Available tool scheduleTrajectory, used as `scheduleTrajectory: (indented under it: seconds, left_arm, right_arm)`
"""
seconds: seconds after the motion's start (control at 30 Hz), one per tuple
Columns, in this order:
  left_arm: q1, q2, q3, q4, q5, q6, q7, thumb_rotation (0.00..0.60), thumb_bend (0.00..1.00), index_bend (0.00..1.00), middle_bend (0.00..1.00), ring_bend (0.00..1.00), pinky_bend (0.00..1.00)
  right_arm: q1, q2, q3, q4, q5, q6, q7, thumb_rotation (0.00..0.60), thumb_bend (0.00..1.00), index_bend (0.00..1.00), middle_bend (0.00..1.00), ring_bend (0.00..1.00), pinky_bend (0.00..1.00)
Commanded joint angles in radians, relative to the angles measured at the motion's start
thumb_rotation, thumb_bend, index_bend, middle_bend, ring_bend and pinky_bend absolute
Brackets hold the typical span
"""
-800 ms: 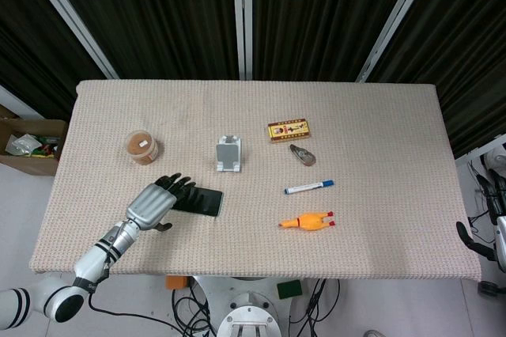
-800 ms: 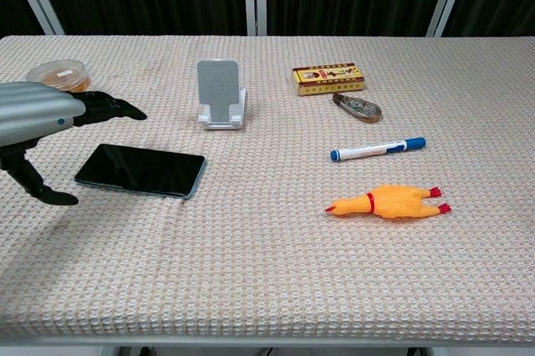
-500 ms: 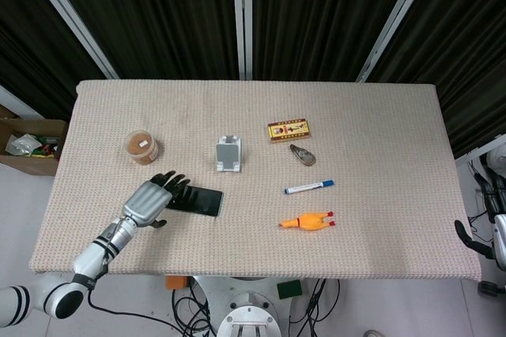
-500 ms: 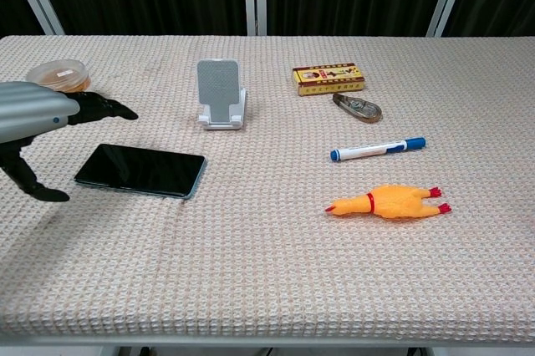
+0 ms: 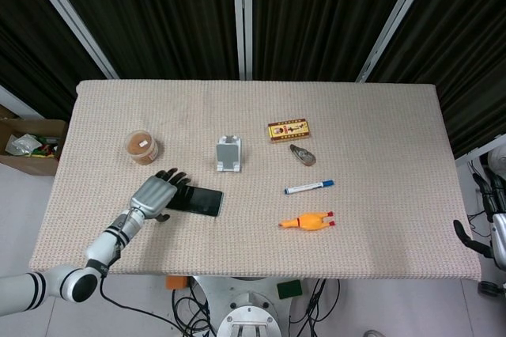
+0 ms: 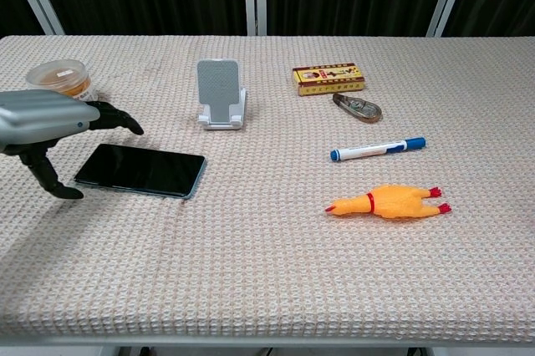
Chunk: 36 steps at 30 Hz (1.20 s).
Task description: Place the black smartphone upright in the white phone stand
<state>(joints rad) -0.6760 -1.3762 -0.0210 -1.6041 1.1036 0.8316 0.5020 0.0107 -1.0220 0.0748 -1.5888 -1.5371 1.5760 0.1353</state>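
Beige woven cloth covers the table (image 5: 379, 123), with black curtains behind its far edge. Nearest the front edge, toward the right of centre, a yellow rubber chicken (image 6: 388, 202) lies on its side, red feet pointing right. Toward the front-left corner the left hand (image 5: 154, 194) hovers with its dark fingers (image 6: 115, 117) spread and its thumb pointing down to the cloth, holding nothing. Just beside it lies the black smartphone (image 6: 140, 170), a slim glossy slab with rounded corners, flat and screen-up, its long side running roughly along the front edge; whether the fingers touch its left end cannot be told.

Farther back, right of centre, lies a blue-capped white marker (image 6: 377, 149). Behind the phone, near the middle of the table, the white phone stand (image 6: 221, 93) sits upright with its perforated backrest and nothing in it. A round tub (image 6: 58, 78) with a clear lid stands toward the left edge. A small metal clip-like item (image 6: 357, 107) lies behind the marker, and a yellow and red box (image 6: 328, 78) just beyond that. At the table's right front corner, off the edge, a dark part of the right hand (image 5: 473, 240) shows; its state cannot be told.
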Motion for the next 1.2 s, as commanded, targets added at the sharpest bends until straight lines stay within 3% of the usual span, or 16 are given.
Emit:
scheduleTrajectory:
  seconds: [0.03,0.27,0.47,1.07,1.2]
  left_arm:
    - [-0.014,-0.01,-0.003,-0.009,-0.035,0.011,0.043,0.6,0.16,0.16,0.08,0.03,0.16]
    - [-0.052,-0.037,-0.002,-0.027,-0.158,0.033,0.157,0.6,0.16,0.19,0.03,0.01,0.16]
    - [-0.084,-0.04,-0.001,-0.035,-0.236,-0.001,0.159,0.6,0.16,0.19,0.03,0.0,0.16]
    - [-0.119,-0.061,0.027,0.019,-0.24,-0.002,0.125,0.6,0.24,0.23,0.03,0.0,0.16]
    - [-0.117,-0.066,0.032,0.027,-0.227,0.008,0.112,0.6,0.24,0.31,0.03,0.0,0.16]
  right_arm:
    - [0.0,0.0,0.001,0.001,0.002,0.001,-0.001,0.6,0.35,0.0,0.0,0.0,0.0]
    - [0.004,-0.003,-0.001,0.001,0.003,-0.01,-0.01,0.6,0.35,0.0,0.0,0.0,0.0]
    - [0.007,-0.003,0.0,0.001,0.009,-0.017,-0.014,0.6,0.35,0.0,0.0,0.0,0.0]
    - [0.011,-0.005,-0.003,-0.003,0.021,-0.034,-0.034,0.6,0.36,0.0,0.0,0.0,0.0]
    - [0.011,-0.003,-0.001,-0.006,0.023,-0.034,-0.036,0.6,0.36,0.0,0.0,0.0,0.0]
